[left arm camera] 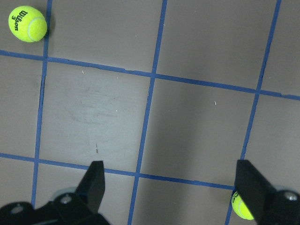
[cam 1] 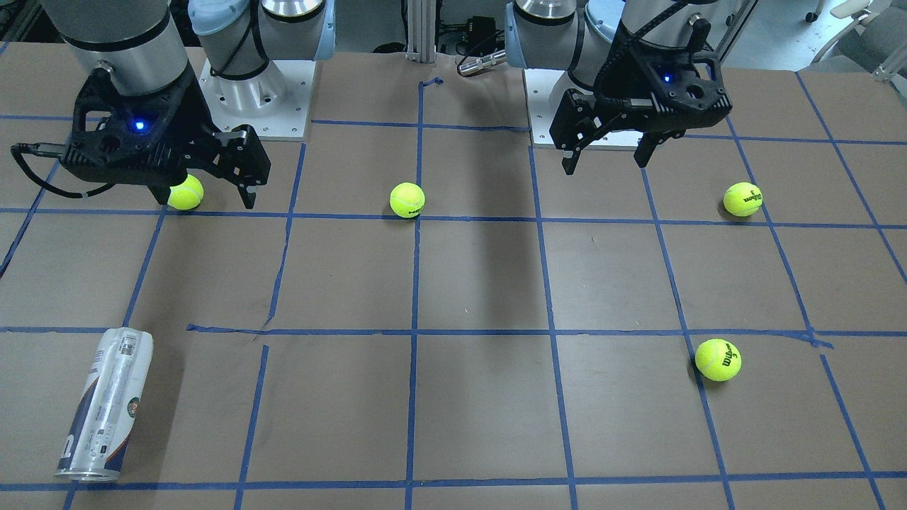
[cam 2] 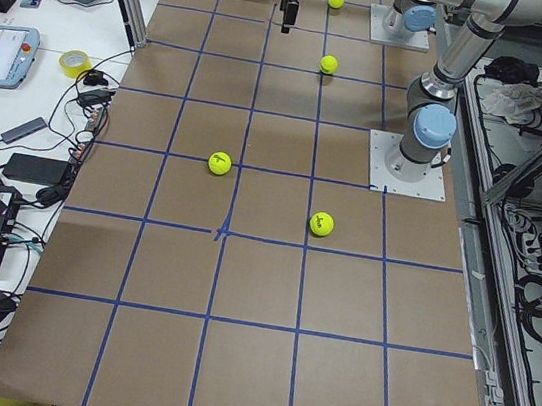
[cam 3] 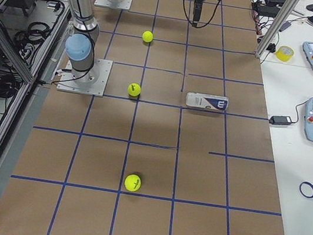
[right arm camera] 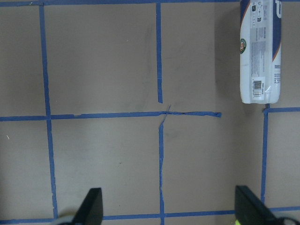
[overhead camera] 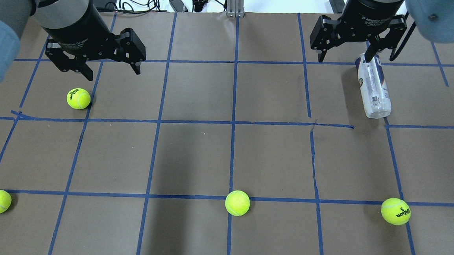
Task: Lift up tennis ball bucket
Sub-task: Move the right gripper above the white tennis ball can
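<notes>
Right claw (overhead camera: 344, 59) spread wide; bucket (overhead camera: 372, 87) lying flat.

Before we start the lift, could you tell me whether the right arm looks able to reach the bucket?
Probably yes: the bucket lies on its side in that arm's half, the right gripper is open, and nothing lies between them.

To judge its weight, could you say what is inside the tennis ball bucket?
No ball shows through the tennis ball bucket where clear; its label hides the rest.
</notes>
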You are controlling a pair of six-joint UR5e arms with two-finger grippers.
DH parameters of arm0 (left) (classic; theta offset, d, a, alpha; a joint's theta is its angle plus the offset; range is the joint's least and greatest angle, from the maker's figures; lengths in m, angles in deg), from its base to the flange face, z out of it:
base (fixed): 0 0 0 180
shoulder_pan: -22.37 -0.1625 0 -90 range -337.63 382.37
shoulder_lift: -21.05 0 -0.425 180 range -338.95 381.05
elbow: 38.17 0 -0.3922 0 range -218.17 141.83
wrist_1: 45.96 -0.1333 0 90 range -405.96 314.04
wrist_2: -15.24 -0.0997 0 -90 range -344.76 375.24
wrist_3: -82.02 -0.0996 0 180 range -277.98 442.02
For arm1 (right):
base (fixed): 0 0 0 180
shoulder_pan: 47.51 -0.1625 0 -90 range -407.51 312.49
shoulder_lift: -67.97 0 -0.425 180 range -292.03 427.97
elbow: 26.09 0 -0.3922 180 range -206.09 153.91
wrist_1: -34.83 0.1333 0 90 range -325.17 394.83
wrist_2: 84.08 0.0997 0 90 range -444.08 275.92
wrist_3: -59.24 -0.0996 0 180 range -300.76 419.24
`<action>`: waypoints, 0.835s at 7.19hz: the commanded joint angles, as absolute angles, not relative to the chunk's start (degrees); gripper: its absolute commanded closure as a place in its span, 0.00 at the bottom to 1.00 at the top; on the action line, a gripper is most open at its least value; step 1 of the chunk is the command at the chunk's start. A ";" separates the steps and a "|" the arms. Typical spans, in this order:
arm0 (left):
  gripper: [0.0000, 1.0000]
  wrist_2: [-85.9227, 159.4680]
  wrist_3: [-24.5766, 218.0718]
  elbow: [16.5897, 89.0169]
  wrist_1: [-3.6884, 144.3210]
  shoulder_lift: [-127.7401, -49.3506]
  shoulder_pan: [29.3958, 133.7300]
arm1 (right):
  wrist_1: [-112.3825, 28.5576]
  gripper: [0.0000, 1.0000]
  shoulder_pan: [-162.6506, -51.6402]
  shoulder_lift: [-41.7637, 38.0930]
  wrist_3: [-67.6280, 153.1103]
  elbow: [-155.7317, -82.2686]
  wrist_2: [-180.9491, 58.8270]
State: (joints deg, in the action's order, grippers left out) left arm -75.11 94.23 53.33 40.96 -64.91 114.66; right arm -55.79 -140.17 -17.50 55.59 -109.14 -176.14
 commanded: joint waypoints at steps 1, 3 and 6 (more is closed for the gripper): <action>0.00 -75.11 94.23 53.33 40.96 -64.82 114.65 | -56.04 0.00 -140.15 -17.46 55.72 -109.24 -176.10; 0.00 -75.11 94.23 53.33 40.96 -64.82 114.65 | -56.40 0.00 -140.15 -17.20 55.64 -109.24 -175.67; 0.00 -75.11 94.23 53.33 41.05 -64.82 114.65 | -58.05 0.00 -139.37 -15.27 54.24 -109.15 -175.23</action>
